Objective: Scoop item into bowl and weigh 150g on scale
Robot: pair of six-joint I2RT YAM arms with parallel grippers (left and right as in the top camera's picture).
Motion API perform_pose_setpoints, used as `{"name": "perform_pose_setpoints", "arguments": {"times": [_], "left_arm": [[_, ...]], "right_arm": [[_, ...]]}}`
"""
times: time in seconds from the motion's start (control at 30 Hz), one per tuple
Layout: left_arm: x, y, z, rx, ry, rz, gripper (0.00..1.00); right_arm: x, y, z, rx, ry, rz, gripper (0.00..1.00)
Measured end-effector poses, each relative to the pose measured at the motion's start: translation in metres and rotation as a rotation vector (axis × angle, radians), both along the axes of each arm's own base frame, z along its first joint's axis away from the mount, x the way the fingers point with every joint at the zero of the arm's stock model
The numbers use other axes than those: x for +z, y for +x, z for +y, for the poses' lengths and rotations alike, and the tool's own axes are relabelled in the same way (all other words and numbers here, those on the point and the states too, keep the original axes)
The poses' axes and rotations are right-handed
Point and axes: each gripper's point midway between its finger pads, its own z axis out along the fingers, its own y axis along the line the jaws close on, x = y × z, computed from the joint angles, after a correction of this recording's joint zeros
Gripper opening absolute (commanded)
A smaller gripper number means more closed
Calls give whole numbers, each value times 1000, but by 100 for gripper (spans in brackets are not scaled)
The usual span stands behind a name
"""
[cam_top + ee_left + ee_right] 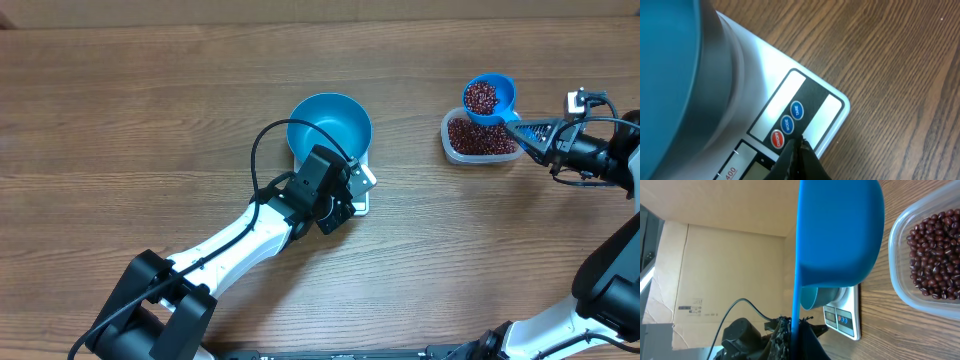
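Note:
The blue bowl (329, 127) stands on the white scale (362, 203); no beans show inside it. My left gripper (352, 188) is shut and empty. In the left wrist view its tip (798, 144) sits at the scale's (765, 70) front panel, beside the red and blue buttons, with the bowl (670, 75) at left. My right gripper (522, 130) is shut on the handle of a small blue scoop (488, 97). The scoop holds red-brown beans (482, 97) and hangs over the clear tub. The right wrist view shows the scoop's underside (840, 230) and my right gripper (795, 326) on the handle.
The clear plastic tub (449, 146) of beans (478, 137) rests on the wooden table at right, about a hand's width from the scale. A black cable (262, 150) loops off the left arm beside the bowl. Cardboard (715, 270) stands beyond the table.

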Motion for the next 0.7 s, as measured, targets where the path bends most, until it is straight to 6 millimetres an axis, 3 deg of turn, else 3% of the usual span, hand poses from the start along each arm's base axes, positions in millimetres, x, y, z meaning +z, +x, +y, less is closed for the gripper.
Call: {"name": "perform_pose_setpoints", "arguments": {"times": [0.23,0.5,0.7], "left_arm": [[0,2,-2,0,-5,-7,4],[-28,2,0,3,31,34,4],[-27,6,-1,8,28,16,4]], "right_arm": [[0,0,0,0,0,0,4],[0,0,0,0,-1,0,4],[-1,0,0,0,-3,2,4]]}}
